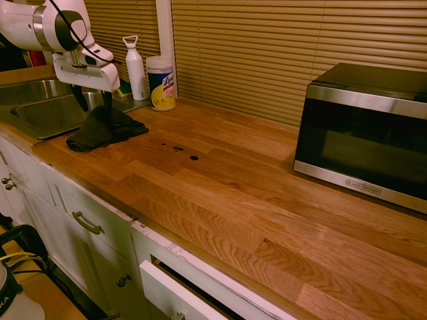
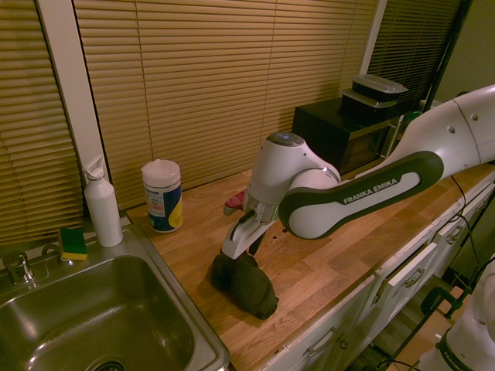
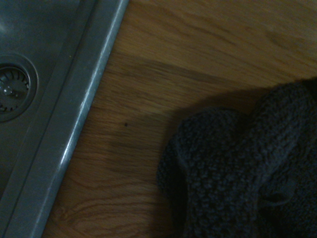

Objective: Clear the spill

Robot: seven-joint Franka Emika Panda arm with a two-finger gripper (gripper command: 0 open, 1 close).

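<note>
Nearest, a white drawer (image 1: 175, 291) stands part open under the wood surface (image 1: 227, 200). The spill (image 1: 194, 158), a few small dark drops, lies on the surface b/w the dark cloth (image 1: 110, 130) and the microwave (image 1: 367, 143), nearer the cloth. End effector (image 1: 94, 107) is wide open, pointing down at the cloth's raised fold, w/ no firm hold visible. Spill looks wet & thin: nothing to grasp, prob. smears if pushed, so it needs blotting or wiping. Cloth looks soft, light, floppy, knit; best pinched at the raised fold, w/ enough fabric hanging below to wipe.
</note>
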